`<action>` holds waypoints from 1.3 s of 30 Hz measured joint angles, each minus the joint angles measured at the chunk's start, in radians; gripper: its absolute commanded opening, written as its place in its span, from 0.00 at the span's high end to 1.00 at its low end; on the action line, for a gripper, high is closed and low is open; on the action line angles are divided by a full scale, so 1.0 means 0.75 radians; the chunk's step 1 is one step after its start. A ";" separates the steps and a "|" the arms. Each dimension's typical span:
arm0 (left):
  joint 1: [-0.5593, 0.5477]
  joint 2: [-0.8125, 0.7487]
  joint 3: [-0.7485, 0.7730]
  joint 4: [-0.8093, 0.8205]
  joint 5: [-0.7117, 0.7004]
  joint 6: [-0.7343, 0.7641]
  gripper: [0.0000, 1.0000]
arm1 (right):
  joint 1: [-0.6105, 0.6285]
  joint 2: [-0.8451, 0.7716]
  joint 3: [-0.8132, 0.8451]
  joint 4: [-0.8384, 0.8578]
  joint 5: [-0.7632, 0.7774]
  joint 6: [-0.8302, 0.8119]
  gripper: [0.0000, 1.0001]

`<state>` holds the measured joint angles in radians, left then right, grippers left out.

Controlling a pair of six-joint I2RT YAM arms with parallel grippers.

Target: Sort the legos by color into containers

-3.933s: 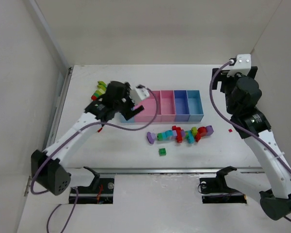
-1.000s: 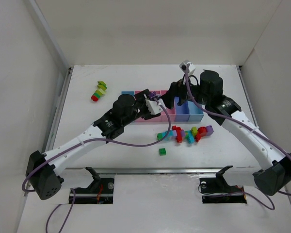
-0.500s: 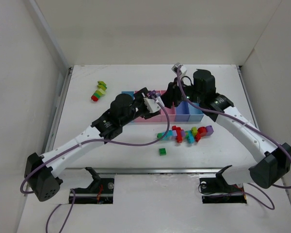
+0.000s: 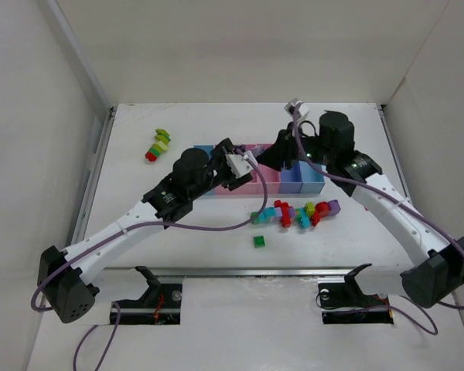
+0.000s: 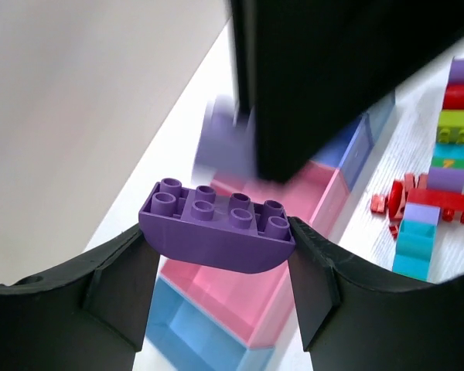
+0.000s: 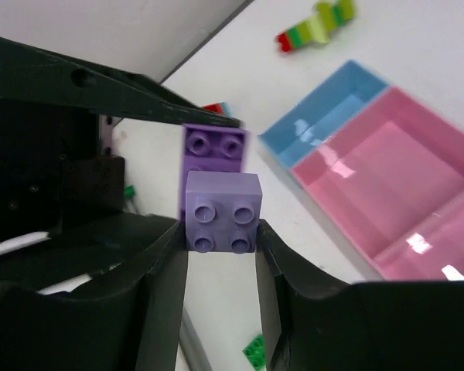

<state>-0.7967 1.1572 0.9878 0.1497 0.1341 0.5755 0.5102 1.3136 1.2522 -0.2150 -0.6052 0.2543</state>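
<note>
purple curved brick (image 5: 215, 232) pinched end-to-end in my left gripper (image 5: 219, 246), jaws part-closed on it, up over the containers (image 4: 313, 182). right gripper (image 6: 220, 232) jaws clamped on a lavender 2x2 brick (image 6: 222, 210) right beside it; can't tell if the two bricks touch. lego chain (image 4: 298, 214) on the table at the containers' 6 o'clock, small cluster (image 4: 158, 144) at their 10.

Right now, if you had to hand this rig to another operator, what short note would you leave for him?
Left gripper: shut on a dark purple brick above the trays.
Right gripper: shut on a lilac brick beside it; joined or apart, I cannot tell.
Done: the tray parts in view hold no bricks.
To do: both held bricks, the long chain before the trays, one green brick, a small chain far left.
</note>
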 measured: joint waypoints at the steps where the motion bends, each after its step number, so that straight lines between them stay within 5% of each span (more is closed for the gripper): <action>1: 0.005 -0.004 -0.002 -0.019 -0.006 -0.008 1.00 | -0.017 -0.020 -0.012 -0.001 0.012 -0.006 1.00; 11: 0.125 -0.008 -0.042 -0.155 -0.049 -0.086 1.00 | -0.252 -0.153 -0.069 -0.014 0.244 0.001 1.00; 21: 0.141 0.142 -0.004 -0.213 -0.054 -0.179 1.00 | -0.260 0.324 -0.015 -0.307 0.684 -0.021 1.00; 25: 0.142 0.162 0.013 -0.230 -0.057 -0.189 1.00 | -0.260 0.344 -0.014 -0.333 0.749 -0.020 0.82; 29: 0.143 0.165 0.042 -0.230 -0.058 -0.194 1.00 | -0.260 0.362 -0.004 -0.331 0.777 -0.020 0.51; 39: 0.143 0.204 0.067 -0.231 -0.058 -0.181 1.00 | -0.260 0.448 0.028 -0.343 0.745 -0.037 0.32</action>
<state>-0.6895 1.3106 1.0382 -0.0235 0.0906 0.4400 0.3153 1.6493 1.2736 -0.4721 -0.0467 0.2264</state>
